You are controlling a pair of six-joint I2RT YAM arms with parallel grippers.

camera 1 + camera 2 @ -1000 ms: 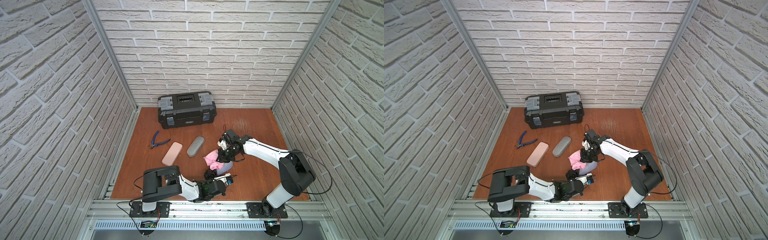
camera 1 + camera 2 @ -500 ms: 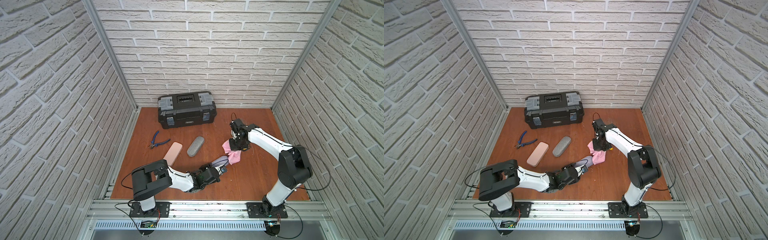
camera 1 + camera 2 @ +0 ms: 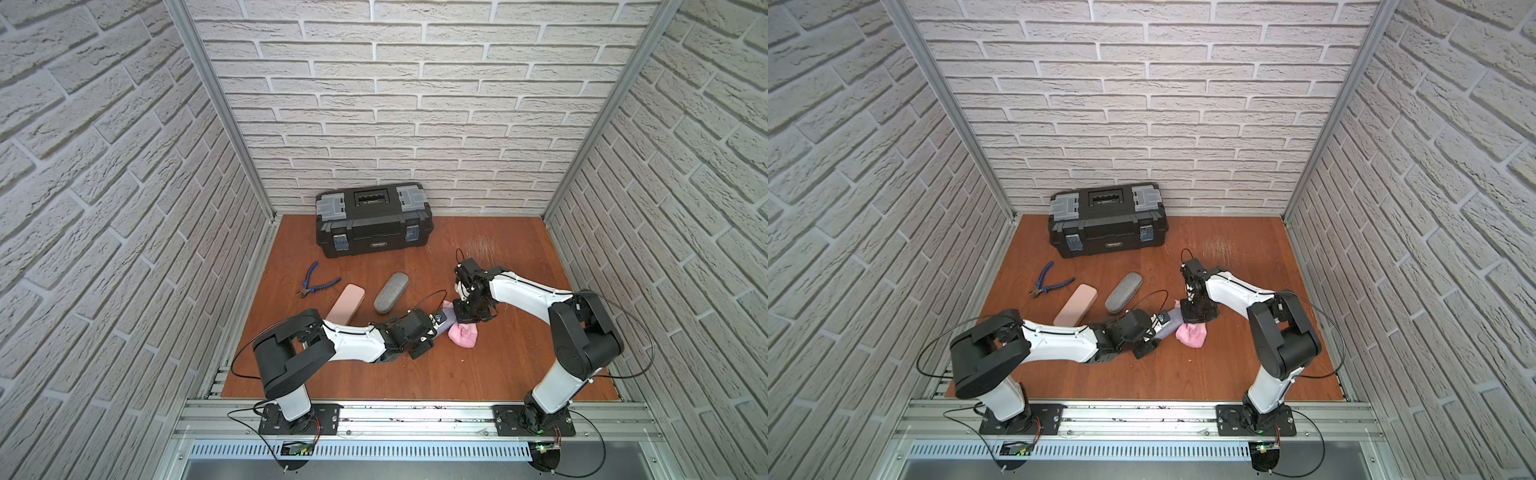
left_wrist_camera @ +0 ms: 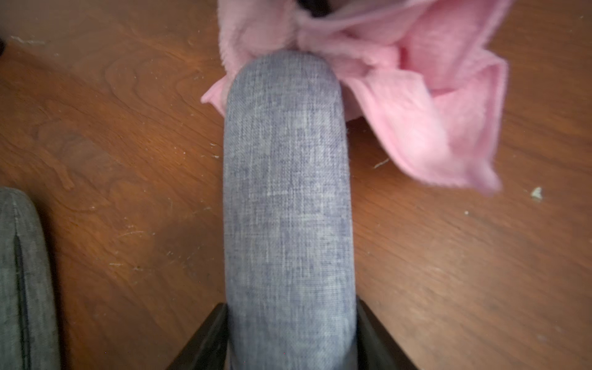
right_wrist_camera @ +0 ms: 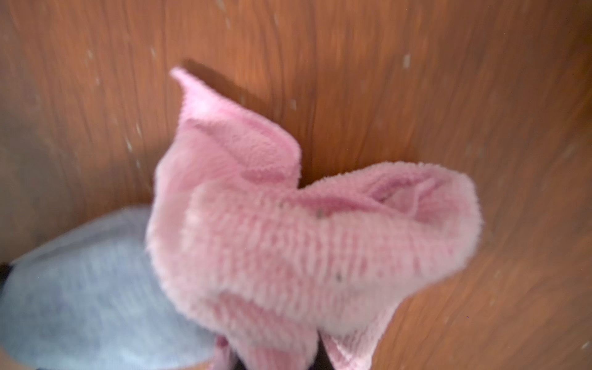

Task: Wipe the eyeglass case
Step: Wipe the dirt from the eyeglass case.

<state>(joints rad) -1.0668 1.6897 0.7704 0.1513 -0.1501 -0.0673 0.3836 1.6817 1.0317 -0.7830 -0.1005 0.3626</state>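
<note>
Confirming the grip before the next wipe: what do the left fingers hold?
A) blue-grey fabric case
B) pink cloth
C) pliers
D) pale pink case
A: in the left wrist view the blue-grey fabric case sits clamped between the left fingers, the pink cloth only at its far end.

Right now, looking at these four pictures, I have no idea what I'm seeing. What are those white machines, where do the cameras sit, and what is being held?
Those are two robot arms bolted to a metal rail at the front of a wooden table. Two pictures look down from overhead, side by side. The two close-ups come from a small camera on each wrist.

The left arm has its jaws shut on a blue-grey eyeglass case. The right arm has its jaws shut on a pink cloth, which lies against the case's far end.

Lying loose on the table are a grey case, a pale pink case, blue-handled pliers and a black toolbox by the back wall.
</note>
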